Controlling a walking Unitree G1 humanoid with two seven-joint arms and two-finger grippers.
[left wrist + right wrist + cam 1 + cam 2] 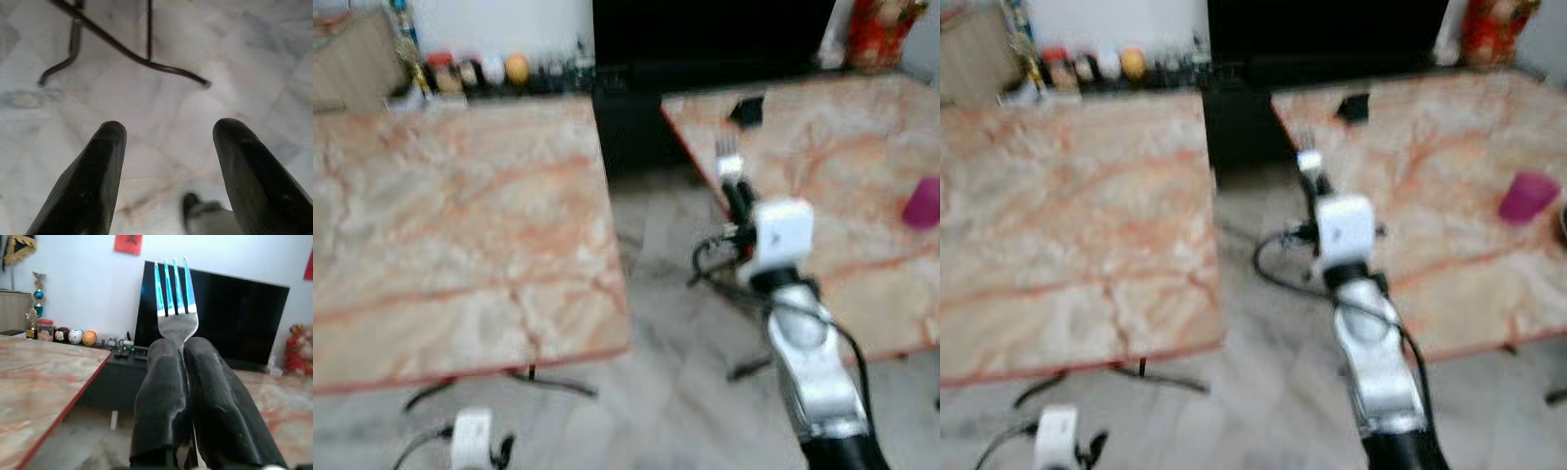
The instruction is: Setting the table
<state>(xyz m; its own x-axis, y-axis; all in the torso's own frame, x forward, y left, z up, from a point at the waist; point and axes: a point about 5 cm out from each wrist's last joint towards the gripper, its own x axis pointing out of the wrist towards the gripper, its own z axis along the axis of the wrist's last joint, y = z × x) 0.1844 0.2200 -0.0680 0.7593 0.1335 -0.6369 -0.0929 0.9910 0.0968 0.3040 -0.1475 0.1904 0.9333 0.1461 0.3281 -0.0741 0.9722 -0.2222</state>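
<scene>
My right gripper is raised over the gap between two marble tables and is shut on a silver fork, whose tines stick up past the black fingers. In the left eye view the fork hangs just at the left edge of the right marble table. A pink cup stands on that table's right side. My left gripper hangs low over the tiled floor, open and empty, with its white wrist below the left marble table.
A black TV on a dark low cabinet stands behind the tables. Small figurines and balls line the back. A small dark object lies on the right table. Table legs cross the marble floor.
</scene>
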